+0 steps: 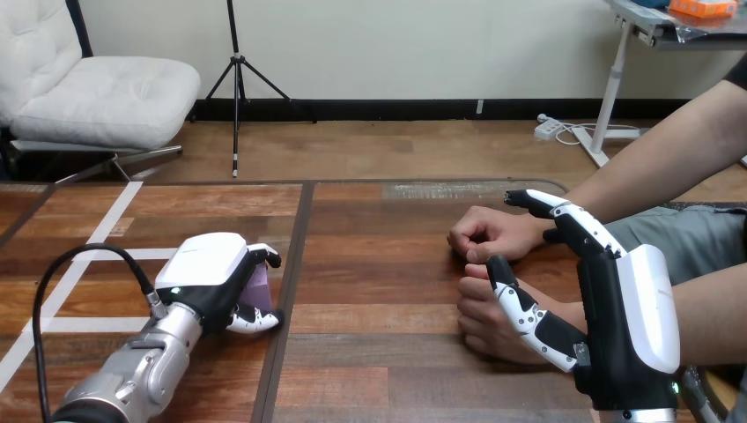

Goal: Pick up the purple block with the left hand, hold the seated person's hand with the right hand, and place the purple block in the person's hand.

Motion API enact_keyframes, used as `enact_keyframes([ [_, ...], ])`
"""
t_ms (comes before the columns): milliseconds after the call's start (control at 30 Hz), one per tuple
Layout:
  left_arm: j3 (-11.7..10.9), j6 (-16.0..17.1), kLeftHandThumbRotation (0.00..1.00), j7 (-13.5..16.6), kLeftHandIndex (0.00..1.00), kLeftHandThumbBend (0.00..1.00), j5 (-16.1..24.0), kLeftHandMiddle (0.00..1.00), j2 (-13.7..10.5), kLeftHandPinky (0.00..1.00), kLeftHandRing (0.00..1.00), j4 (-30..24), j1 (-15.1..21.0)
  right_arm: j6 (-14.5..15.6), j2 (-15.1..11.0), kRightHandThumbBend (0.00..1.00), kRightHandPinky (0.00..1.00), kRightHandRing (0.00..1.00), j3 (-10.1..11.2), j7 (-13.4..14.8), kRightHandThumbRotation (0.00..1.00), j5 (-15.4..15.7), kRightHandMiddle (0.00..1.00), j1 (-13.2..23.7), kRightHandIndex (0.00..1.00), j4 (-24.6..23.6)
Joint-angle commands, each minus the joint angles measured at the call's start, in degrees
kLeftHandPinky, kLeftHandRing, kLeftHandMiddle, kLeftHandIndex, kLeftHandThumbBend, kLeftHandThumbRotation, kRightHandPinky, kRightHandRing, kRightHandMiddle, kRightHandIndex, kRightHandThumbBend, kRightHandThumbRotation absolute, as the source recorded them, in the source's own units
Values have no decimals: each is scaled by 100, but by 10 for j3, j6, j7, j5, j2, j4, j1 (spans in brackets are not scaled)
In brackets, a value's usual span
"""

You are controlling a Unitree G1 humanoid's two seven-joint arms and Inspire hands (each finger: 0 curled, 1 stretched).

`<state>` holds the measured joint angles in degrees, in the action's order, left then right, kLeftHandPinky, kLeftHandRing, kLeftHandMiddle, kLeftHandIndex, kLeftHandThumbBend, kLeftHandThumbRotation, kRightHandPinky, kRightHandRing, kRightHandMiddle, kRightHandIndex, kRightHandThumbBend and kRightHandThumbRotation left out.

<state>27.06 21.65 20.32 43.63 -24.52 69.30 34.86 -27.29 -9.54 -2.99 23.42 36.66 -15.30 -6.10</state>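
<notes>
Grasp step: left hand (pixel 211 264) curls round the purple block (pixel 261 284) on the table (pixel 388 291). Right hand (pixel 617 304), unclenched, stands beside the person's lower hand (pixel 480 322), possibly touching. Next: lift block, secure that hand.

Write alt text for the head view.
The robot's left hand curls round the purple block on the wooden table. Its open right hand stands beside the person's farther hand and nearer hand, thumb over the nearer.

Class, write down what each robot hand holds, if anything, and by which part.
The left hand is curled round the purple block, clasping its opposite sides. The right hand is open beside the person's hands, holding nothing.
</notes>
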Motion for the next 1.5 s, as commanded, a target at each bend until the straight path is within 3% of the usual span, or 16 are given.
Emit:
enact_keyframes([
  [0, 8, -7, 4, 13, 72, 50, 5, 71, 2, 59, 66, 5, 47, -1, -9, 36, 66, 77, 8, -1, 24, -4, 77, 17, 73, -18],
  [467, 12, -29, 0, 10, 64, 50, 2, 62, 7, 51, 56, 13, 48, 2, -10, 36, 66, 76, 9, -3, 24, -2, 77, 16, 73, -22],
  [700, 13, -39, 0, 0, 63, 49, 1, 63, 9, 51, 56, 16, 50, 9, -9, 36, 66, 76, 9, -6, 25, 0, 77, 15, 73, -25],
  [900, 14, -43, 0, -5, 61, 49, -3, 63, 10, 50, 56, 17, 49, 9, -11, 36, 66, 76, 9, -6, 26, 1, 77, 16, 73, -25],
  [1467, 12, -36, 0, 8, 53, 50, -12, 49, 8, 38, 43, 20, 46, 7, -10, 36, 66, 77, 10, -10, 27, -3, 77, 17, 73, -24],
])
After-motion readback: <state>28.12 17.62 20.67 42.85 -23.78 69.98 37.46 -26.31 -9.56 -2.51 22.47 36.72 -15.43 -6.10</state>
